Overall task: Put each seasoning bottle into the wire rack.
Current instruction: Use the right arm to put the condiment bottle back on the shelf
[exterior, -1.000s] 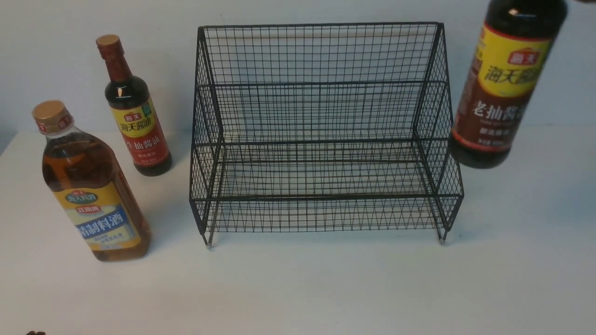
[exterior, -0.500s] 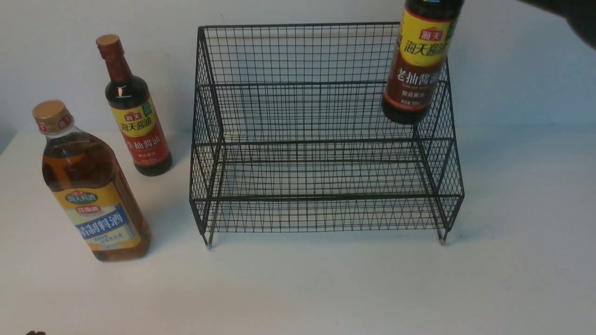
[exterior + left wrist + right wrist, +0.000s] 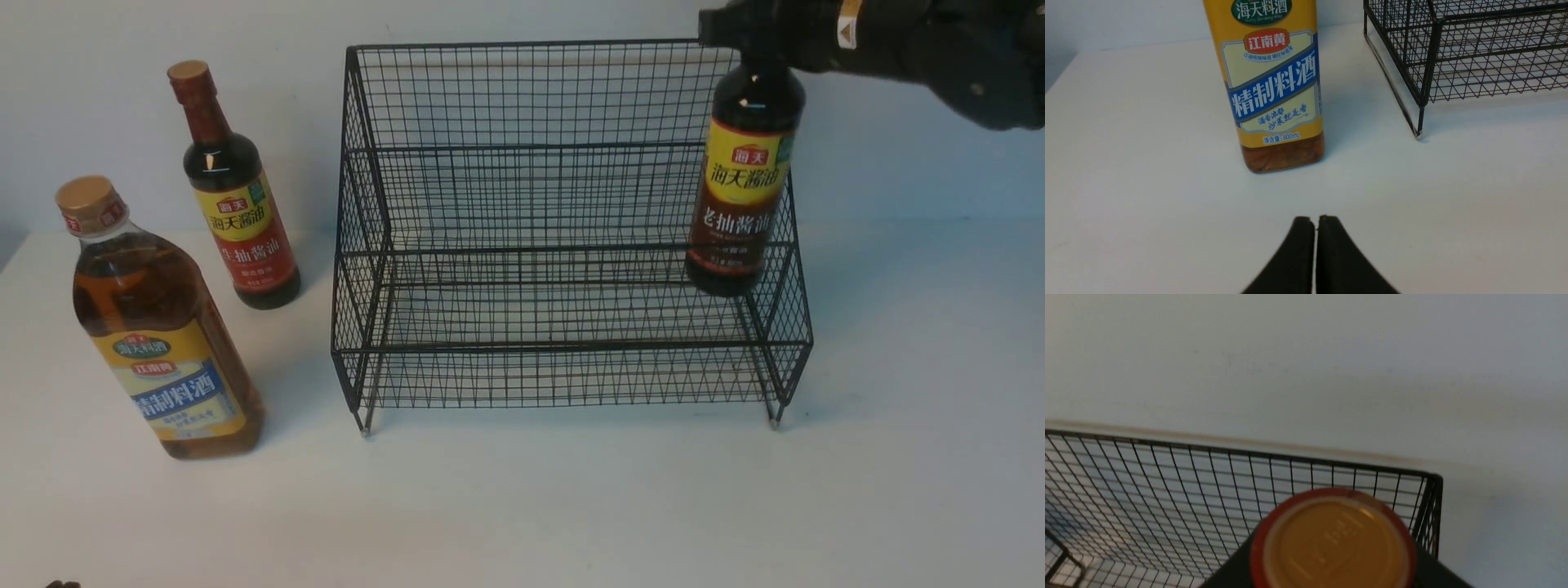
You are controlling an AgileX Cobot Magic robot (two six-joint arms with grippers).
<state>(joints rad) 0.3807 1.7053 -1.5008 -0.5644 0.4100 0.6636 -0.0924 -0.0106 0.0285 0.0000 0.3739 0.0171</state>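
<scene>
Black wire rack (image 3: 563,245): right gripper (image 3: 749,34) clamps yellow-brown-label soy-sauce bottle (image 3: 739,204) by neck at rack's 3 o'clock; next we seat it, release.

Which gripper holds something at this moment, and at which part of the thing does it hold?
The right gripper holds the brown-label soy-sauce bottle by its neck. The left gripper holds nothing; its jaws are together.

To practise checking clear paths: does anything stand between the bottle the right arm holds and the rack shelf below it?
Nothing visible does. The bottle hangs from the right end effector over bare shelf at the right end of the rack; only the side mesh stands close beside it.
</scene>
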